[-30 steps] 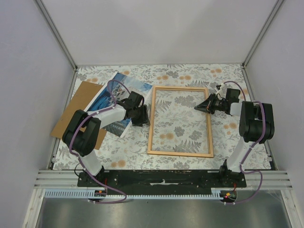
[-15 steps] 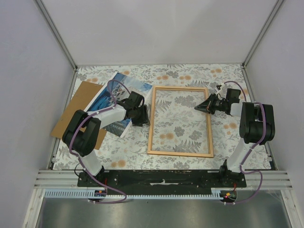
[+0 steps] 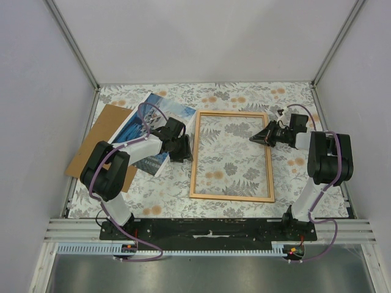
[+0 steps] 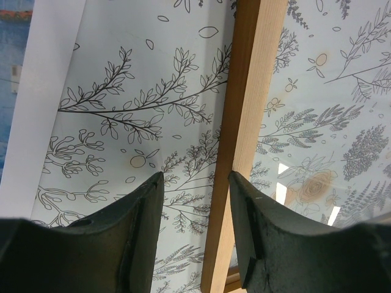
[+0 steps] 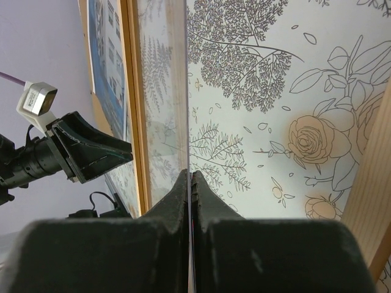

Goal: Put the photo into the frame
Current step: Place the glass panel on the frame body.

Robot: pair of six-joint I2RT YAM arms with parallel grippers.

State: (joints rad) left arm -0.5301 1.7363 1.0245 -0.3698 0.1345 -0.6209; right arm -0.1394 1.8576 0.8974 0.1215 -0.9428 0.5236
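Note:
The frame (image 3: 232,197) lies flat in the middle of the flowered cloth. The photo (image 3: 153,119) lies face up to its left, partly under my left arm. My left gripper (image 3: 185,148) is open. In the left wrist view the frame's left rail (image 4: 247,91) runs through the gap of the left gripper (image 4: 195,177), close to the right finger, and the photo's white margin (image 4: 43,91) shows at the left. My right gripper (image 3: 252,138) reaches inside the frame. The right wrist view has that gripper (image 5: 190,173) shut on the edge of a thin clear pane (image 5: 162,91).
A plain brown backing board (image 3: 98,137) lies at the far left, partly under the photo. Metal posts and grey walls close in the table on three sides. The arm bases stand on a black rail (image 3: 208,231) at the near edge.

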